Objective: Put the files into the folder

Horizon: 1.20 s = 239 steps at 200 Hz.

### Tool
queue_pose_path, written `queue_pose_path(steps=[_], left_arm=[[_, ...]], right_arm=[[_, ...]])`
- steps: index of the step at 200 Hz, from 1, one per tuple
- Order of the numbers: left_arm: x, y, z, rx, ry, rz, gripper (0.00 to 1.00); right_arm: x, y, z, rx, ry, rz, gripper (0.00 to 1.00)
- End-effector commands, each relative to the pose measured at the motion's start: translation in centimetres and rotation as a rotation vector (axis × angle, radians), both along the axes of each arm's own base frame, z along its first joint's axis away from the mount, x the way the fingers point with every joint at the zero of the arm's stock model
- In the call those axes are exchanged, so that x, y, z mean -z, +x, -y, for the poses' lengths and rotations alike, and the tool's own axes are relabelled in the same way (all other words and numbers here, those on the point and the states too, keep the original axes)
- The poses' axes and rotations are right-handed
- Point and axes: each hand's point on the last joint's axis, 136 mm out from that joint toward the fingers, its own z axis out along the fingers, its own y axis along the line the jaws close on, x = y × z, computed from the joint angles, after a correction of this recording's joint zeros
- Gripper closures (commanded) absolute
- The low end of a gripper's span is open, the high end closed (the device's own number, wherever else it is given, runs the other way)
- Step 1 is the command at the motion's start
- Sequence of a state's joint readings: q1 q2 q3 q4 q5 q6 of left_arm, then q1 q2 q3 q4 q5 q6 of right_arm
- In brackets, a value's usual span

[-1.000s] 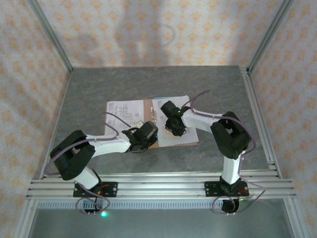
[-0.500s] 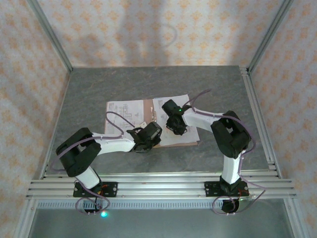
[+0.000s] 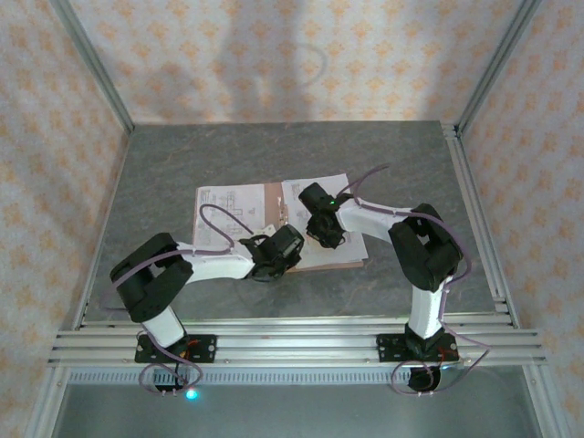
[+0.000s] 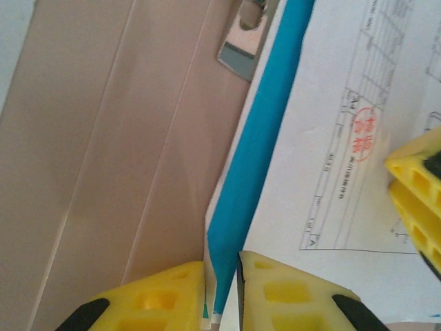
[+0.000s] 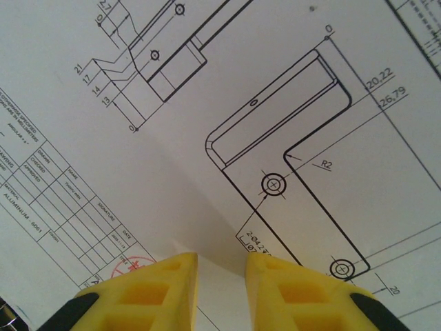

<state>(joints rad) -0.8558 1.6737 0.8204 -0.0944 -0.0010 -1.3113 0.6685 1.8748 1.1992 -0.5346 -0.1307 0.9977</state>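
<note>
1. The pinkish-brown folder point(image 3: 272, 195) lies open on the grey bench point(image 3: 182, 164), its metal fastener point(image 4: 244, 45) at the spine.
2. The files point(image 3: 336, 197) lie on the folder's right half, a white drawing sheet point(image 4: 331, 103) on top of a teal-blue sheet point(image 4: 262, 158). Another printed sheet point(image 3: 224, 206) lies on the left half.
3. The left claw point(image 4: 220, 303) is at the files' near edge, its yellow fingers pressed close on the teal-blue sheet's edge.
4. The right claw point(image 5: 220, 276) is low over the drawing sheet, fingers narrowly apart. It pinches no paper.
</note>
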Motion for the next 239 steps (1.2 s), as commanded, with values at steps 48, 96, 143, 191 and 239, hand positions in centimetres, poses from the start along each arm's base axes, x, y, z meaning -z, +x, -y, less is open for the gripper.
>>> queue_pose_path(steps=[48, 96, 143, 191, 239], left_arm=[[0.6, -0.2, -0.7, -0.013, 0.046, -0.007, 0.92], [-0.5, -0.4, -1.3, -0.018, 0.069, 0.003, 0.88], [-0.8, -0.6, -1.3, -0.010, 0.095, -0.007, 0.82], [0.3, -0.3, -0.7, -0.003, 0.091, -0.019, 0.82], [0.2, 0.0, -0.5, -0.007, 0.089, -0.010, 0.91]], right_arm=[[1.0, -0.4, 1.5, 0.014, -0.053, -0.032, 0.74], [0.8, -0.4, 1.6, 0.017, -0.055, -0.028, 0.74], [0.8, -0.3, 1.6, 0.019, -0.052, -0.026, 0.74], [0.7, -0.4, 1.6, 0.018, -0.050, -0.024, 0.74], [0.7, -0.4, 1.6, 0.021, -0.048, -0.023, 0.74]])
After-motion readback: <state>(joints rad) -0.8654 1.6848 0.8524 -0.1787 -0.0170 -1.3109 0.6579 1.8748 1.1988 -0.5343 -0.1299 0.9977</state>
